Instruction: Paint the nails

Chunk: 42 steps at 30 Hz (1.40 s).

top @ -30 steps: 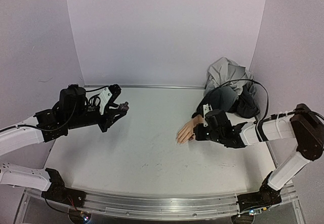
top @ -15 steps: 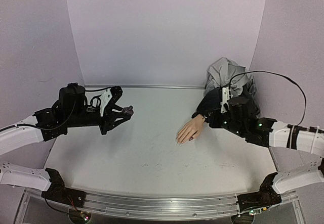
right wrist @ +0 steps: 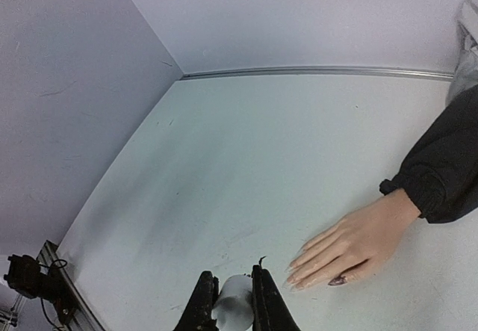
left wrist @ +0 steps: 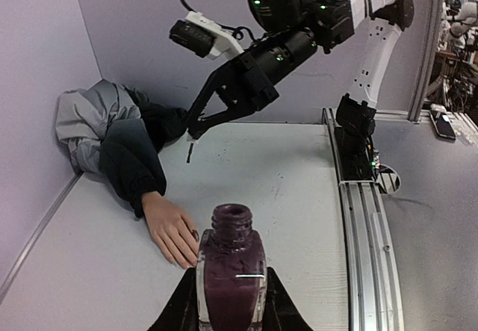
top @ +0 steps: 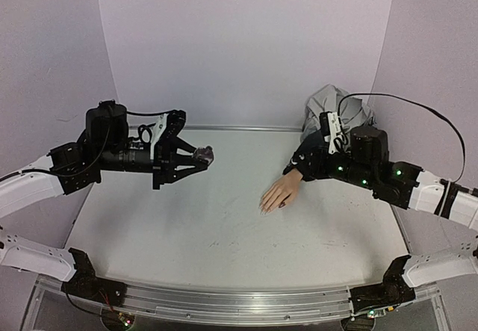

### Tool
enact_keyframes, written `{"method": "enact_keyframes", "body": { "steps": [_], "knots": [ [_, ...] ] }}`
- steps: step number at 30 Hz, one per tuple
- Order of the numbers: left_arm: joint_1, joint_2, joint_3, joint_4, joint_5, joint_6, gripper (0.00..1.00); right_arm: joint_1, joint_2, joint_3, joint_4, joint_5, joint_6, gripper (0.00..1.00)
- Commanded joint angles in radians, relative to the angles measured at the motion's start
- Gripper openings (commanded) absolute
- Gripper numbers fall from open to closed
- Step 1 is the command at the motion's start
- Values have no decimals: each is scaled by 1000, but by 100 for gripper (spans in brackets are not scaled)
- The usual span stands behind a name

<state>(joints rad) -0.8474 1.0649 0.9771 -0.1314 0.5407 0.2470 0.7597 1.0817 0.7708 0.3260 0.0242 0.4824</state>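
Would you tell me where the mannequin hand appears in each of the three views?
Top external: hand right of centre.
Left wrist: hand lower left, behind the bottle.
Right wrist: hand lower right.
Shared landmark: the dark sleeve at its wrist.

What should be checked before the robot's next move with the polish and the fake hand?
1. Left pincer shut on the open dark maroon glass polish bottle: ok.
2. Bottle upright, neck uncapped: ok.
3. Right pincer shut on the white cap with its thin brush: ok.
4. Peach mannequin hand lying flat on the white table, fingers uncovered: ok.
5. Polish on the brush: cannot tell.
6. Nails all painted: not ok; only one is dark maroon, the others look pale.
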Motion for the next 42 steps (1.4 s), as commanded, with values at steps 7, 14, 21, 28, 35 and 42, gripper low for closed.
{"method": "enact_keyframes", "body": {
  "steps": [7, 14, 21, 28, 35, 42],
  "knots": [
    [-22, 8, -24, 32, -75, 265, 0, 144, 87, 187, 110, -162, -48, 0],
    [-30, -23, -100, 52, -129, 294, 0, 263, 195, 304, 156, -226, -87, 0],
    [-44, -36, -117, 53, -164, 301, 0, 289, 245, 347, 209, -274, -92, 0],
    [-53, -30, -116, 53, -162, 299, 0, 303, 283, 382, 228, -286, -95, 0],
    [-53, -27, -118, 53, -171, 304, 0, 308, 269, 359, 243, -307, -95, 0],
    [-54, -24, -117, 53, -167, 301, 0, 313, 275, 348, 245, -311, -100, 0]
  ]
}}
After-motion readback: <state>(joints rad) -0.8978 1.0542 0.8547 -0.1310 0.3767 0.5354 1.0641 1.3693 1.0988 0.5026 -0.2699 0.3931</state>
